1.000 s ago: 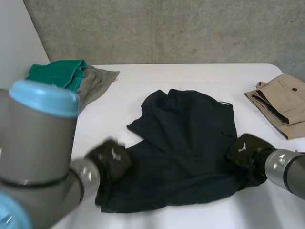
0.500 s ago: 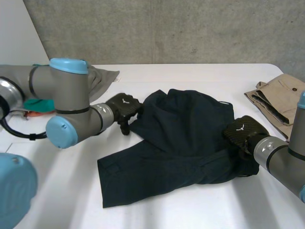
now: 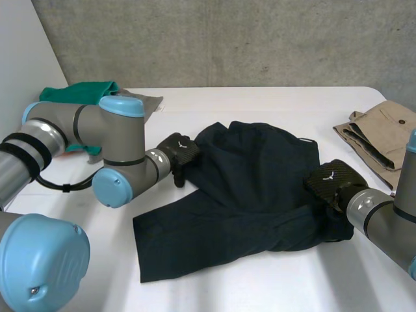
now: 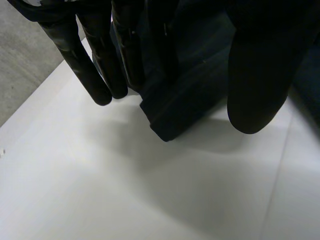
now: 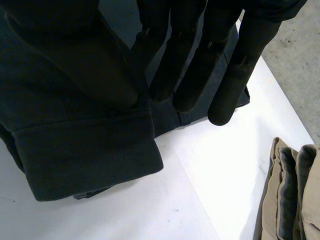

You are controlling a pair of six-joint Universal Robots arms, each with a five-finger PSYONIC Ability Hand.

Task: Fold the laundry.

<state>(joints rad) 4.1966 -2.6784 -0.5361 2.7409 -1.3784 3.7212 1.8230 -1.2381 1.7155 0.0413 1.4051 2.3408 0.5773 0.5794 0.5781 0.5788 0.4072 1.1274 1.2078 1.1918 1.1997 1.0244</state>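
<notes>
Garment (image 3: 253,188) edges are pinched by left robot hand (image 3: 177,153) and right robot hand (image 3: 331,182).

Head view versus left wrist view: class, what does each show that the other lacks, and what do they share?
The head view adds the green cloth, the tan trousers and the right hand at the right edge of the dark garment. The left wrist view adds the garment's thick corner, pinched by the left hand between fingers and thumb. Shared: left hand, dark garment, white table.
</notes>
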